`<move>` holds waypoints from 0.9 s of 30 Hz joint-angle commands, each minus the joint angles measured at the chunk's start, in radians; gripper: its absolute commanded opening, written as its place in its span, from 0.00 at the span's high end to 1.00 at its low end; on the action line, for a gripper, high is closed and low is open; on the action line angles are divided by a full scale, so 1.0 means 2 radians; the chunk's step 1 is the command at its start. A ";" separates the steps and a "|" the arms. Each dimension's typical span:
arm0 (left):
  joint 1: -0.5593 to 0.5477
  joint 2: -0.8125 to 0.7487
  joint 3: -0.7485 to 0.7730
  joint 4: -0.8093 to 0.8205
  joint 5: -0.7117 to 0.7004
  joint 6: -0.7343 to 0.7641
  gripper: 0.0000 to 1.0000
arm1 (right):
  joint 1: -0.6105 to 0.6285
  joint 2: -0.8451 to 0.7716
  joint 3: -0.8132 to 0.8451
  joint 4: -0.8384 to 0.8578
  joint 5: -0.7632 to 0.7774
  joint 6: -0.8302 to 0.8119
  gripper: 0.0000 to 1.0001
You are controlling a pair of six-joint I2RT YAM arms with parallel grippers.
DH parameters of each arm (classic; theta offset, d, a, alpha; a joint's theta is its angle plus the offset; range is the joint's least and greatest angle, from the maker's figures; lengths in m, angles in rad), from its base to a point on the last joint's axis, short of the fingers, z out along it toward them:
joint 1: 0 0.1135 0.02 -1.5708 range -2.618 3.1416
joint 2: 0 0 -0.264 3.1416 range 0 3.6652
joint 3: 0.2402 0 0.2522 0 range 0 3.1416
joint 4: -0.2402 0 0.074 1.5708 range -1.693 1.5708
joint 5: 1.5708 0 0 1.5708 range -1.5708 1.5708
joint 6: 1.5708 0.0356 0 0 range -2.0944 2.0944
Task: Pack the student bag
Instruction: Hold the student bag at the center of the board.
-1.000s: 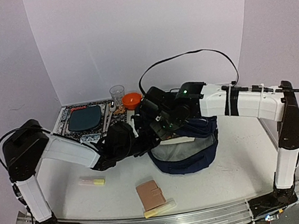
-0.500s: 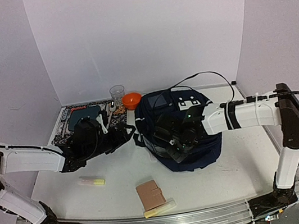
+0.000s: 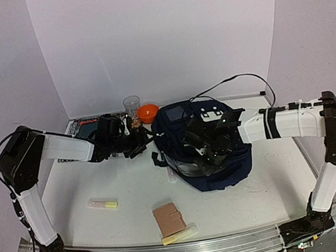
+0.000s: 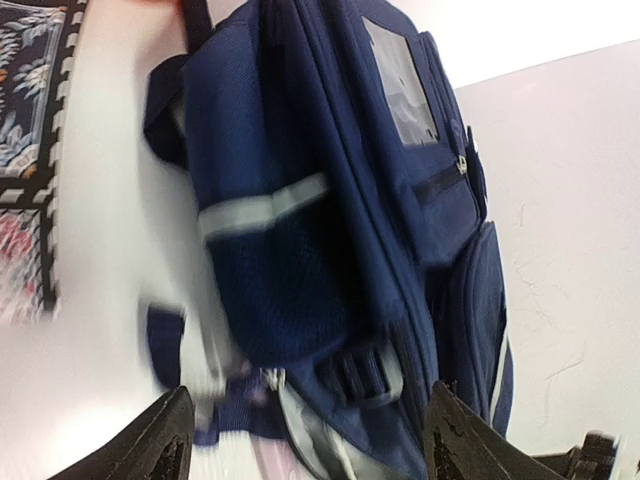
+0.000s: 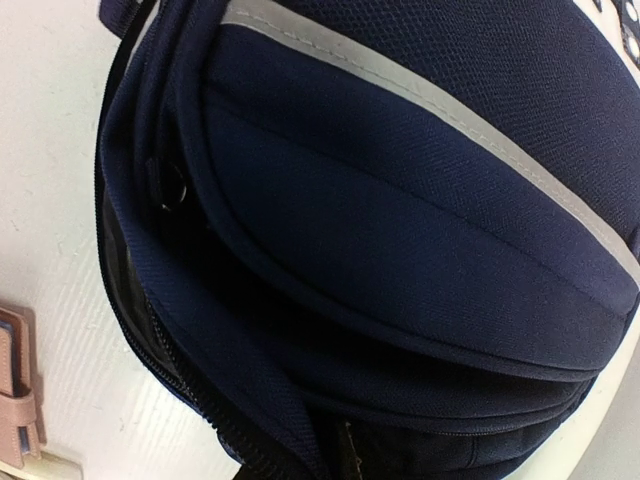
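Note:
The student bag (image 3: 214, 157), navy blue with a thin white stripe, lies in the middle of the table, its zipped mouth gaping toward the near edge. My left gripper (image 3: 138, 142) hovers just left of the bag with its jaws wide open. In the left wrist view the left gripper (image 4: 310, 445) frames the bag's side (image 4: 300, 250) and a strap buckle, touching nothing. My right gripper (image 3: 202, 149) sits low over the bag's top. The right wrist view is filled by the bag's fabric (image 5: 380, 230) and its fingers do not show.
A patterned mat (image 3: 74, 141) lies at the back left, with a clear cup (image 3: 131, 105) and an orange bowl (image 3: 148, 112) beside it. Near the front lie a pink wallet (image 3: 169, 218), a yellow highlighter (image 3: 179, 234) and a second highlighter (image 3: 103, 204).
The bag still rests flat on the table. My left arm swung out left and back toward the mat. My right gripper shifted over the bag's top.

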 commanded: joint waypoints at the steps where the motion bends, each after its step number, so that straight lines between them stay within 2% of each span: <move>1: 0.020 0.066 0.077 -0.001 0.065 -0.011 0.21 | -0.009 -0.012 -0.010 -0.023 0.030 -0.010 0.86; 5: 0.021 0.124 0.132 -0.001 0.097 -0.027 0.25 | -0.016 -0.008 -0.013 -0.023 0.040 0.002 0.85; 10: 0.022 0.171 0.160 0.000 0.119 -0.044 0.33 | -0.035 -0.011 -0.013 -0.021 0.058 0.020 0.86; 12: 0.022 0.185 0.171 -0.001 0.129 -0.050 0.43 | -0.041 -0.012 -0.014 -0.017 0.064 0.022 0.86; 17: 0.018 0.192 0.187 0.007 0.144 -0.073 0.84 | -0.044 -0.015 -0.008 -0.014 0.066 0.021 0.85; 19: 0.015 0.182 0.183 0.017 0.144 -0.086 0.98 | -0.044 -0.023 -0.003 -0.013 0.056 0.028 0.84; 21: 0.011 0.169 0.175 0.030 0.144 -0.105 1.00 | -0.043 -0.032 0.002 -0.012 0.044 0.036 0.79; 25: -0.003 0.137 0.146 0.049 0.128 -0.145 1.00 | -0.030 -0.050 0.029 -0.021 0.030 0.060 0.62; 27: -0.011 0.124 0.134 0.051 0.119 -0.162 1.00 | -0.019 -0.057 0.049 -0.025 0.028 0.078 0.57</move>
